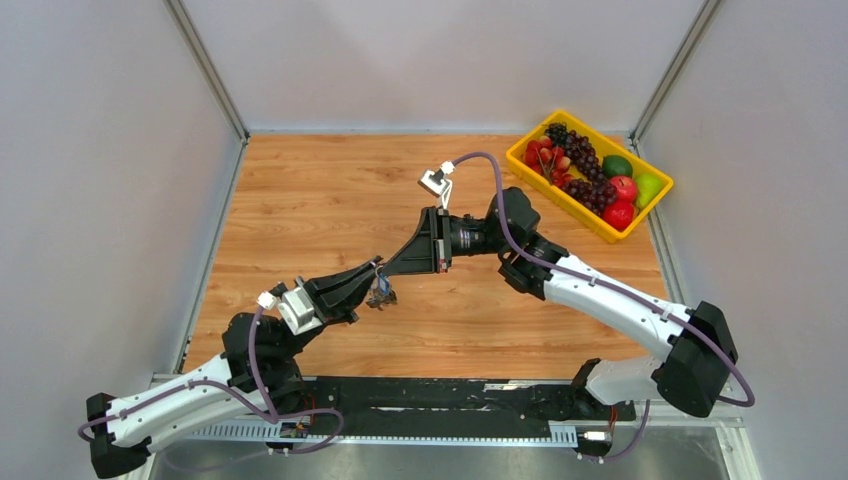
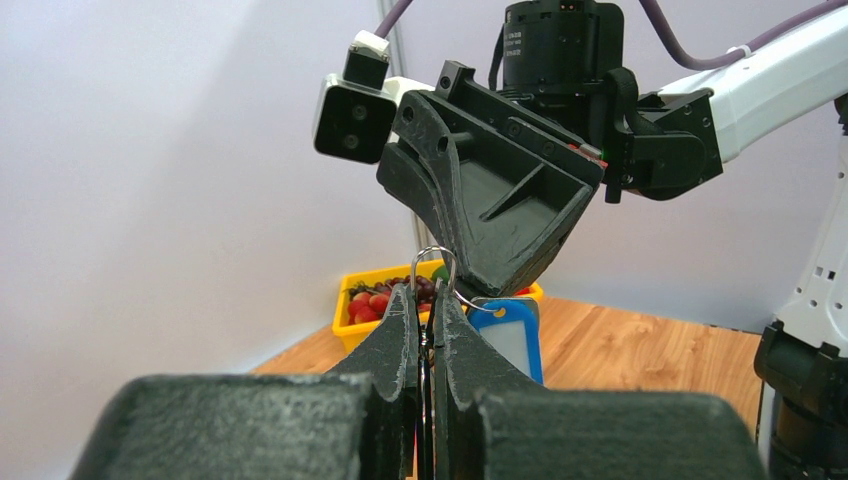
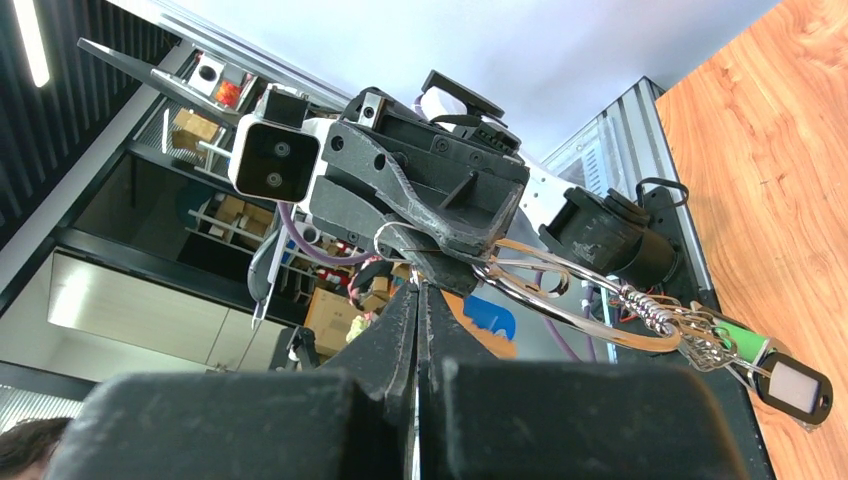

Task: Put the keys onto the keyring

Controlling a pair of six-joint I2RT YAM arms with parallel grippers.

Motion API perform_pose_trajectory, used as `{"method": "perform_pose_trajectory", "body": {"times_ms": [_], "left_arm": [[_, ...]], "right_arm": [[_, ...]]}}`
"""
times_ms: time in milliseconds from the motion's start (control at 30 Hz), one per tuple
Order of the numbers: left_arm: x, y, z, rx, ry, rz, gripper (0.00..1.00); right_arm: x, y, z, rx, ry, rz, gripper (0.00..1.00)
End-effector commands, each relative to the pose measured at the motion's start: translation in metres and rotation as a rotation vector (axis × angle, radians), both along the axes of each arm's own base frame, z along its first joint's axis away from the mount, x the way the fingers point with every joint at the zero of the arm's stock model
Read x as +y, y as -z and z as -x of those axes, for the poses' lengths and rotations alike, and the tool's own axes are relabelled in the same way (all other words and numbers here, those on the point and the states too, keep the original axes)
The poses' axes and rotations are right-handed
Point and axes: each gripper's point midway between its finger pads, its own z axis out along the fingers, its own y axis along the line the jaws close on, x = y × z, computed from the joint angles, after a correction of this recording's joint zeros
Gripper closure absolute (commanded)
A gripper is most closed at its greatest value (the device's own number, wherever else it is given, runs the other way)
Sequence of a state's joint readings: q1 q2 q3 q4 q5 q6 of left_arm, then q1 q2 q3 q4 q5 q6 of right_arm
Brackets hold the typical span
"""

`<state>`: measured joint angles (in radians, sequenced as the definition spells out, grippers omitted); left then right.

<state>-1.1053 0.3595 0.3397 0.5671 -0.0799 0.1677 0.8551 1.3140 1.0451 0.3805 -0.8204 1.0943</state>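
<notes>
Both arms meet in mid-air over the wooden surface (image 1: pixel 300 200), and the whole job hangs between their tips. The left fingers (image 2: pixel 398 335) are pressed together, pinching the wire of the keyring (image 3: pixel 545 306), whose loop pokes up just above them. The right fingers (image 3: pixel 398 335) are pressed together too, tips touching the ring beside the blue tag (image 2: pixel 507 335), though I cannot tell what they actually grip. The keys (image 1: pixel 381 294) dangle off the ring, clear of the wood. To my eye the step in hand is working a key round the coil. Doing that well means the left side holds the ring dead steady while the right pushes along the line of the wire, not across it, so the split does not spring shut or twist loose. Counting: one ring, three tags, namely blue, the green tag (image 3: pixel 738 338) and the black tag (image 3: pixel 797 386). The metal blades are too bunched to count. One yellow basket (image 1: pixel 558 198) of fruit sits at the far right.
</notes>
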Motion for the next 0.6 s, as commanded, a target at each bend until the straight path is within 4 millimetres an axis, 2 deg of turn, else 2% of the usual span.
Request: {"method": "perform_pose_trajectory", "body": {"times_ms": [0, 367, 567], "left_arm": [[0.0003, -0.0166, 0.0144, -0.076, 0.054, 0.038, 0.99], [-0.0002, -0.015, 0.0152, -0.077, 0.059, 0.036, 0.99], [-0.0021, -0.0145, 0.0173, -0.083, 0.072, 0.03, 0.99]], "right_arm": [[0.0069, -0.0089, -0.0151, 0.034, 0.064, -0.011, 1.0], [0.0124, -0.0025, -0.0202, 0.122, 0.07, 0.01, 1.0], [0.0124, -0.0072, -0.0242, 0.13, 0.096, -0.001, 1.0]]}}
